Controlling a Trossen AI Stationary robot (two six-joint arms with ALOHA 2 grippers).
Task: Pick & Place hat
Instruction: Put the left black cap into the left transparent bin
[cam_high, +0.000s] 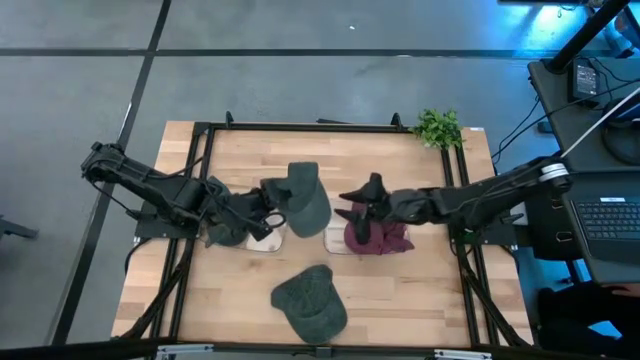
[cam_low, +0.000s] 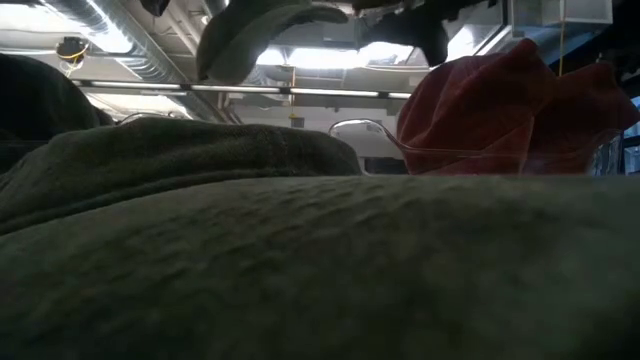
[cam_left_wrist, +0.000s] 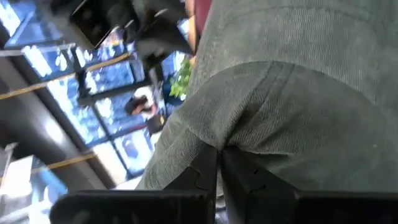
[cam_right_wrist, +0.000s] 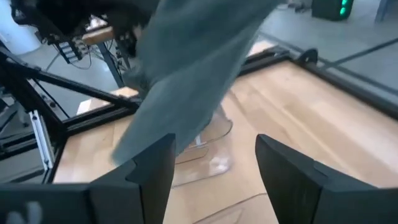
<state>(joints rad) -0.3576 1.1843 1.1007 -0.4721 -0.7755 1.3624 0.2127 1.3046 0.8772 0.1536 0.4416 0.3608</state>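
- left hand (cam_high: 268, 218) sits mid-bench, left of centre, clamped on the edge of a grey-green hat (cam_high: 305, 197); the left wrist view shows both fingers (cam_left_wrist: 208, 174) pressed together on a fold of the hat's fabric (cam_left_wrist: 292, 124)
- that hat is off the bench (cam_high: 400, 290), draped from the left hand; in the low view it hangs high up (cam_low: 250, 30); in the right wrist view it dangles over a clear stand (cam_right_wrist: 208, 158)
- right hand (cam_high: 362, 197) is just right of the held hat, fingers spread apart and gripping nothing; the wide gap between them is clear in the right wrist view (cam_right_wrist: 214, 168)
- a dark red hat (cam_high: 375, 232) sits on a clear stand (cam_low: 480, 158) right of centre, directly below the right hand
- a second grey-green hat (cam_high: 310, 300) lies flat on the near part of the bench, well apart from both hands; it fills most of the low view (cam_low: 300, 260)
- another dark hat (cam_high: 228, 226) sits under the left arm, left of the held one
- small green plant (cam_high: 438, 127) at the far right corner of the bench
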